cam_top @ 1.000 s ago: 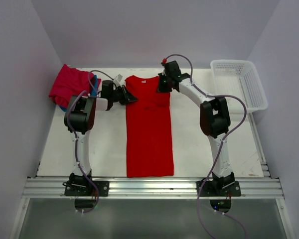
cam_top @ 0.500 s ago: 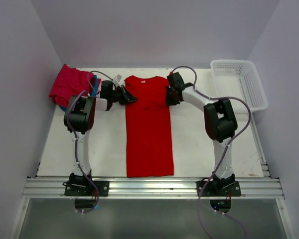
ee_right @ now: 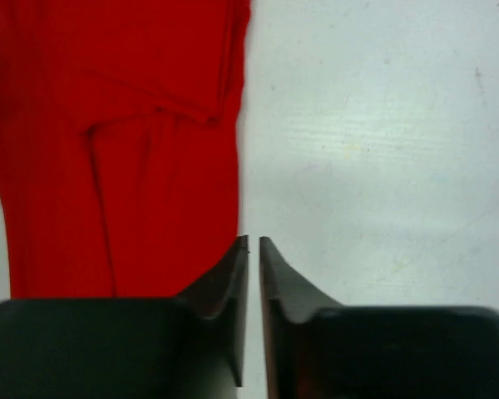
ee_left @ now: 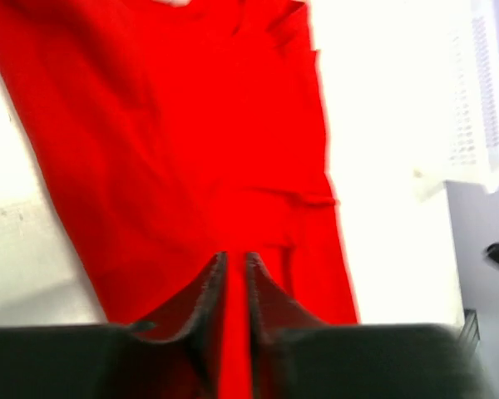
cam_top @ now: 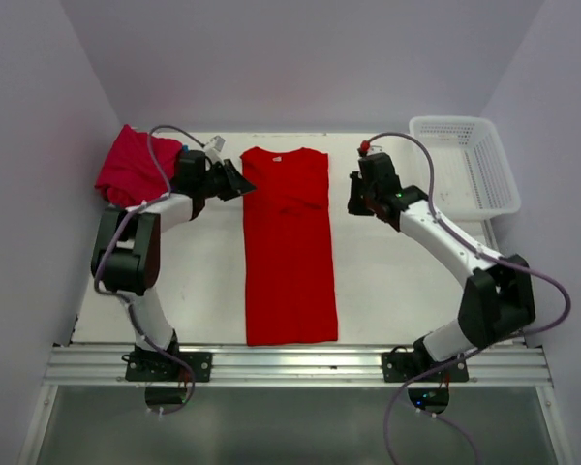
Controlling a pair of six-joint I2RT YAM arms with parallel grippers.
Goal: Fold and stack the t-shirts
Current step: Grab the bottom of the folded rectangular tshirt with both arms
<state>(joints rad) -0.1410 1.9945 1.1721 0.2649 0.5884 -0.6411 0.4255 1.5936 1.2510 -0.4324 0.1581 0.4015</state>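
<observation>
The bright red t-shirt (cam_top: 289, 242) lies flat in the middle of the table as a long narrow strip, collar at the far end. It also shows in the left wrist view (ee_left: 191, 125) and in the right wrist view (ee_right: 108, 125). The crimson-pink t-shirt (cam_top: 131, 165) is bunched at the far left corner. The teal-blue shirt is hidden. My left gripper (cam_top: 240, 182) (ee_left: 234, 259) is shut and empty at the red shirt's upper left edge. My right gripper (cam_top: 353, 199) (ee_right: 254, 241) is shut and empty over bare table just right of the shirt's edge.
A white mesh basket (cam_top: 465, 165) stands at the far right corner and shows in the left wrist view (ee_left: 474, 91). The table (cam_top: 407, 281) is white, with walls close on the left, right and back. An aluminium rail runs along the near edge.
My right gripper has left the shirt's upper right edge and moved right and nearer, its arm swinging out to the right. My left gripper has drawn back slightly left. The red shirt has not moved.
</observation>
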